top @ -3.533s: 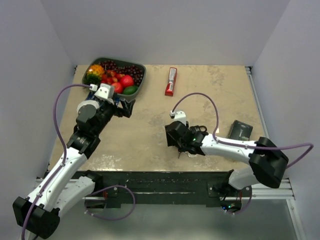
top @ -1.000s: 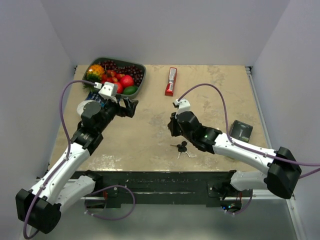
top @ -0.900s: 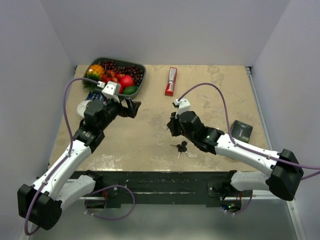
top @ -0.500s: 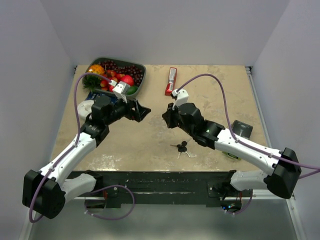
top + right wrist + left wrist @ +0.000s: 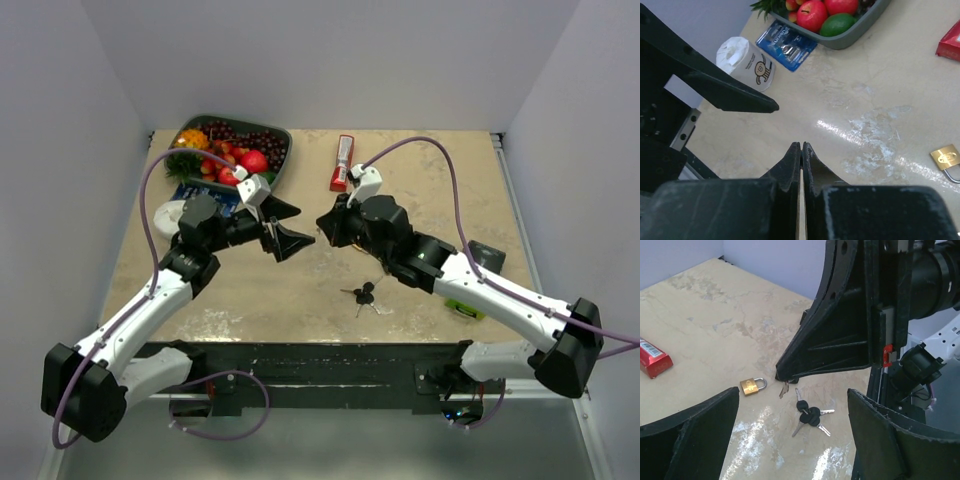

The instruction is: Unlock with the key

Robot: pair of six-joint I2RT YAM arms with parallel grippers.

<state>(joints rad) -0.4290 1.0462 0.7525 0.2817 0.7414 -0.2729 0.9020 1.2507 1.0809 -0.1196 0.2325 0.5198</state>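
Note:
The key (image 5: 362,296), a bunch with black heads and silver blades, lies flat on the table near the front; it also shows in the left wrist view (image 5: 810,415). A small brass padlock (image 5: 752,386) lies beside it on the table, and the right wrist view shows the padlock (image 5: 947,157) too. My right gripper (image 5: 322,222) hovers above mid-table, pointing left, fingers shut. A small single silver key (image 5: 784,389) seems to hang from its tip (image 5: 784,376). My left gripper (image 5: 300,225) faces it, wide open with nothing between its fingers (image 5: 715,415).
A grey tray (image 5: 285,135) of fruit stands at the back left. A blue packet (image 5: 205,190) and a white roll (image 5: 172,215) lie near it. A red tube (image 5: 342,162) lies at back centre. A black flat object (image 5: 488,255) and a green item (image 5: 462,308) sit at the right.
The right gripper has risen and swung left, away from the bunch. The left gripper has swung right from the tray. The two tips now nearly meet.

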